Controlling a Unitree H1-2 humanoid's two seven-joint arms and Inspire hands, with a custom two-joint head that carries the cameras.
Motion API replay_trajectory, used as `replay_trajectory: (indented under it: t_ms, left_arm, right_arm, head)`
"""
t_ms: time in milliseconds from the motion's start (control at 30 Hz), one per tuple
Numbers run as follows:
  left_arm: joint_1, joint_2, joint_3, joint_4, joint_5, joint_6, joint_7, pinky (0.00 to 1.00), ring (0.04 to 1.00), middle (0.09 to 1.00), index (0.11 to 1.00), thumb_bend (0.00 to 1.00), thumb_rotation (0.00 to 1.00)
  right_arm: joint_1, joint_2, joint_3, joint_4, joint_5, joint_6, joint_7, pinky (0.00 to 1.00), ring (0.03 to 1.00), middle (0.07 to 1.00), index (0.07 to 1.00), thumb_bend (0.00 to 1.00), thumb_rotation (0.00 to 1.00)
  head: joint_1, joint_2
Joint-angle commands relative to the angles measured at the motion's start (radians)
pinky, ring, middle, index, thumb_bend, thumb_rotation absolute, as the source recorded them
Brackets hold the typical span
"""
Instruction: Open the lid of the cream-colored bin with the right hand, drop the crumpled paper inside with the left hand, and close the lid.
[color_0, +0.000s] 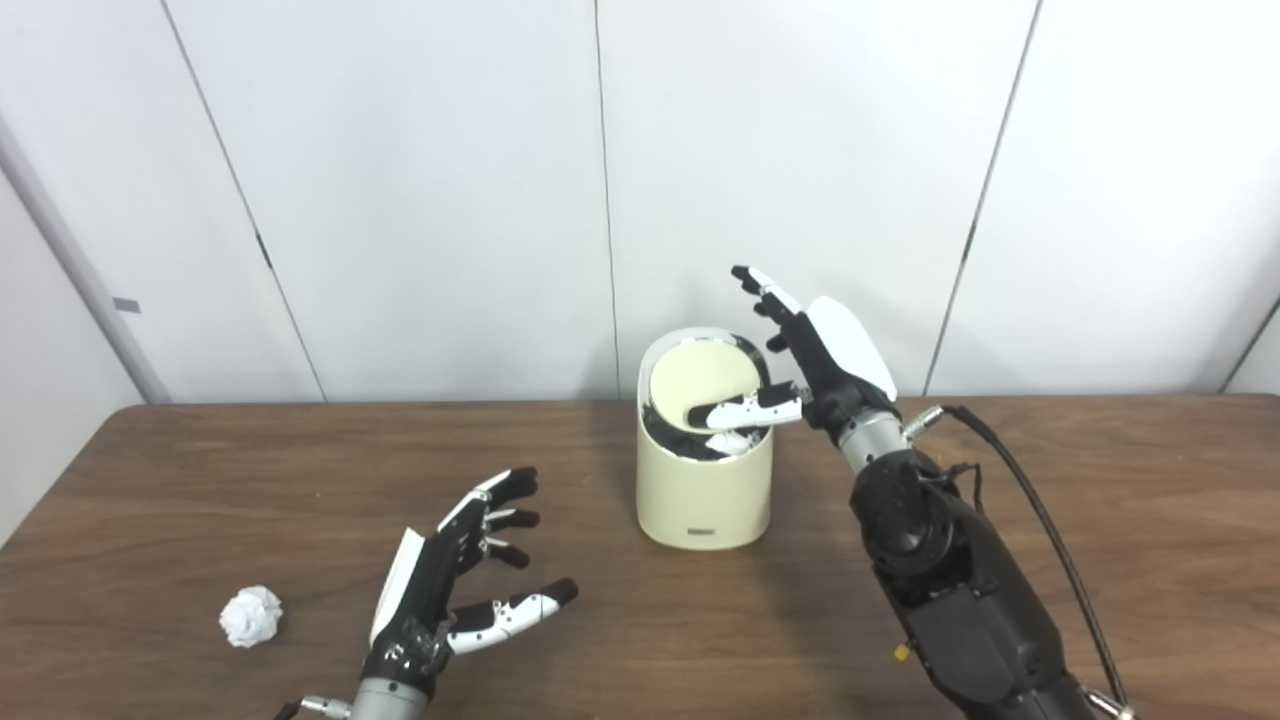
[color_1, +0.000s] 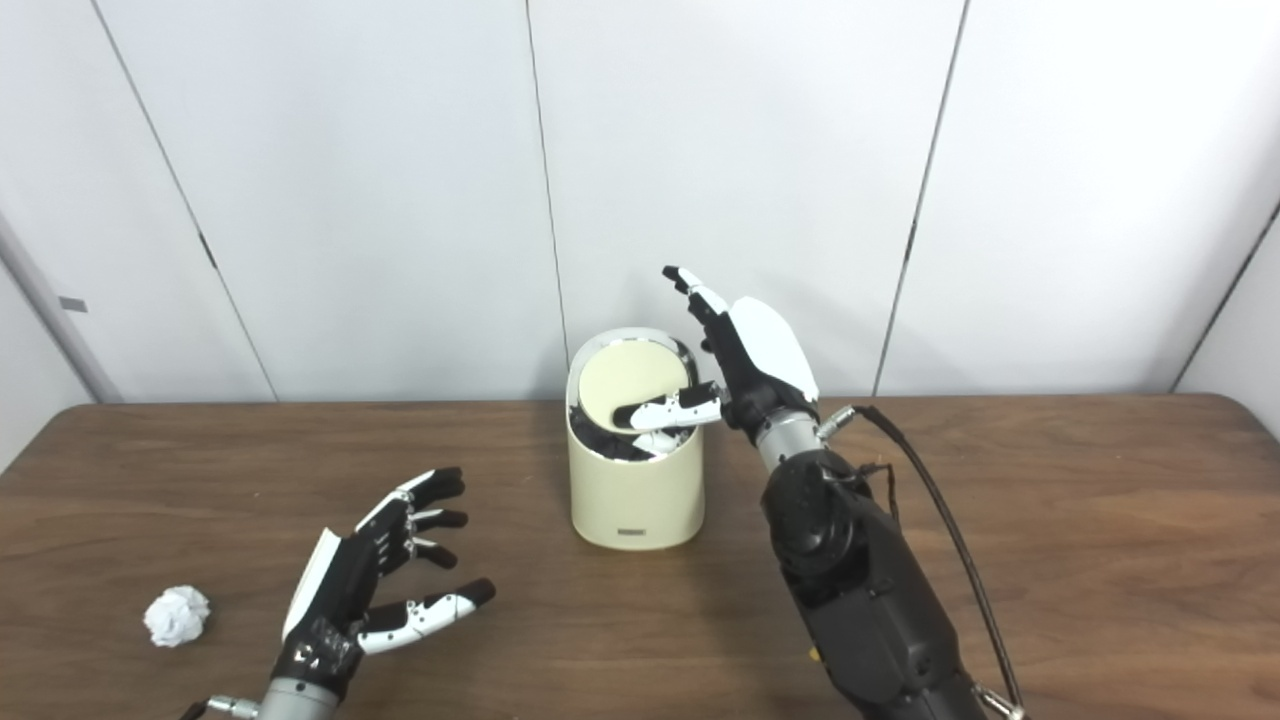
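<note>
My right hand covers part of the bin's lid; contents beneath it are hidden, and both forearms leave the bottom edge

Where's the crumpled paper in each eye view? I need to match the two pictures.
Left eye view: crumpled paper lies lower left on the table, left of the left hand.
Right eye view: same spot, nearer the left edge.
Shared landmark: the cream-colored bin.

Cream-colored bin upright mid-table, lid closed, white crumpled paper well left
</note>
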Motion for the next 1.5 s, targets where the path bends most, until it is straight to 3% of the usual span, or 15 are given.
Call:
replay_trajectory:
  t_ms: [0,167,467,567,733,800,900,1033,1167,1300,1467]
  left_arm:
    - [-0.017,0.001,0.002,-0.031,-0.001,-0.039,0.013,0.57,0.743,0.838,0.845,0.74,0.10]
    - [-0.017,0.002,0.001,-0.024,-0.001,-0.047,0.012,0.57,0.752,0.841,0.848,0.73,0.10]
    - [-0.019,0.002,0.000,-0.034,0.005,-0.037,0.013,0.57,0.746,0.839,0.846,0.74,0.11]
    - [-0.019,0.003,-0.001,-0.035,0.004,-0.039,0.011,0.57,0.746,0.841,0.846,0.73,0.10]
    - [-0.020,0.002,0.001,-0.039,0.004,-0.031,0.012,0.57,0.747,0.839,0.845,0.74,0.11]
    - [-0.021,0.002,0.001,-0.035,0.003,-0.036,0.012,0.56,0.746,0.841,0.847,0.73,0.10]
    - [-0.022,0.002,-0.001,-0.032,0.006,-0.038,0.013,0.56,0.741,0.838,0.844,0.73,0.10]
    - [-0.024,0.002,-0.001,-0.028,0.008,-0.038,0.013,0.56,0.742,0.836,0.843,0.74,0.10]
    - [-0.024,0.001,0.000,-0.035,0.004,-0.024,0.012,0.57,0.746,0.839,0.844,0.74,0.11]
    - [-0.023,0.000,0.002,-0.045,0.000,-0.015,0.011,0.58,0.747,0.838,0.845,0.73,0.09]
    - [-0.024,0.004,0.004,-0.046,-0.005,-0.015,0.007,0.58,0.756,0.844,0.850,0.73,0.10]
  right_arm:
    - [-0.049,-0.013,0.000,0.002,-0.010,-0.013,-0.021,0.66,0.851,0.924,0.923,0.82,0.25]
    - [-0.044,-0.022,0.012,0.020,-0.021,-0.016,-0.029,0.67,0.858,0.925,0.916,0.80,0.21]
    - [-0.036,-0.046,0.055,0.014,-0.062,0.002,-0.041,0.67,0.857,0.932,0.903,0.83,0.02]
    - [-0.034,-0.048,0.055,0.007,-0.056,0.007,-0.035,0.67,0.858,0.937,0.905,0.82,0.00]
    - [-0.030,-0.042,0.029,-0.015,-0.004,-0.026,-0.037,0.71,0.884,0.944,0.909,0.74,0.25]
    - [-0.028,-0.041,0.020,-0.028,0.013,-0.034,-0.035,0.72,0.887,0.940,0.919,0.67,0.44]
    - [-0.026,-0.042,0.006,-0.056,0.026,-0.041,-0.034,0.73,0.881,0.931,0.921,0.63,0.55]
    - [-0.009,-0.039,-0.023,-0.110,0.067,-0.039,-0.022,0.70,0.869,0.937,0.938,0.61,0.61]
    - [0.020,-0.044,-0.043,-0.171,0.086,-0.028,-0.008,0.68,0.853,0.942,0.949,0.63,0.58]
    - [0.088,-0.059,-0.072,-0.228,0.137,-0.063,-0.003,0.69,0.848,0.936,0.952,0.67,0.52]
    - [0.189,-0.080,-0.107,-0.262,0.196,-0.115,0.003,0.71,0.880,0.940,0.951,0.76,0.35]
  head:
    - [0.000,0.000]
    - [0.000,0.000]
    - [0.003,0.006]
    - [0.002,0.006]
    - [0.002,0.004]
    - [0.002,0.004]
    - [-0.001,0.004]
    - [0.001,0.003]
    - [0.001,0.005]
    - [0.004,0.004]
    - [0.005,0.007]
